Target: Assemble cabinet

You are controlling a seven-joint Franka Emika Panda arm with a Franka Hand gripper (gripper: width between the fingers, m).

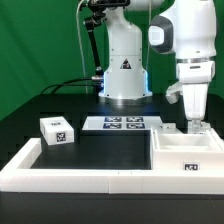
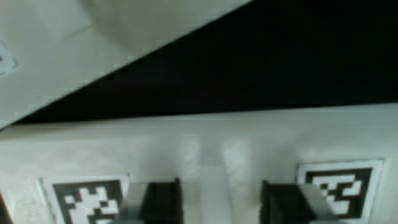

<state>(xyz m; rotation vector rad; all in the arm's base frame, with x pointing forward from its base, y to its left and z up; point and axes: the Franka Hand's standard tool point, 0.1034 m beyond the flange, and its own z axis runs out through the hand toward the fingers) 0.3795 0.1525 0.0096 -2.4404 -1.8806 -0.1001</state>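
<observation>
Near marker board (image 1: 125, 123), drawer block (image 1: 57, 129), claw (image 1: 197, 126) above cabinet (image 1: 172, 160)

A small white tagged block (image 1: 57, 129) is sitting to the exterior view's left of the marker board (image 1: 123, 123), the boxy white cabinet body (image 1: 190, 153) to its right.

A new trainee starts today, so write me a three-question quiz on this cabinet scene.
1. Fill in: in the exterior view, the small tagged block lies toward the view's ____ side.
2. True or false: the small tagged block sits inside the cabinet body.
3. The end effector is down at: A) the small tagged block B) the cabinet body's rear edge C) neither.
Key: 1 left; 2 false; 3 C.
</observation>
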